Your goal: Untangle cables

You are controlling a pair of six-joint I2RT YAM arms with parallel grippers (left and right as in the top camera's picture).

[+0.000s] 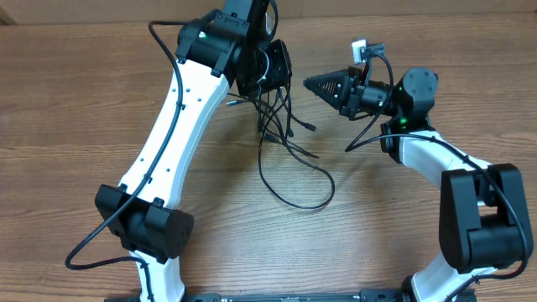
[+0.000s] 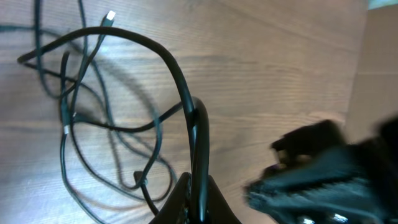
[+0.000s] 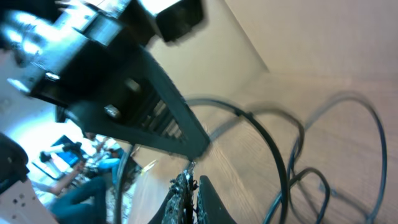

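Left end effector (image 2: 196, 202) is clamped shut on at least 2 strands of the cables (image 1: 289, 155), glossy black cords that rise from between its 2 dark fingers and curve away in smooth arcs. Right end effector (image 1: 312, 83) is fully closed too, its fingers pressed into a ridged black wedge with nothing seen between them. It points at the left one from just beside it. The cables are thin, limp and black, some with small plug ends (image 2: 111, 15). They hang from the left grip and spill in loose overlapping loops onto the tabletop (image 1: 101, 101) between the 2 arms. That surface is pale brown wood grain. The left arm (image 1: 172, 126), white shells with black joints, stretches long from the near edge toward the far side. The right arm (image 1: 436, 155) is folded at the elbow, its wrist turned sideways.
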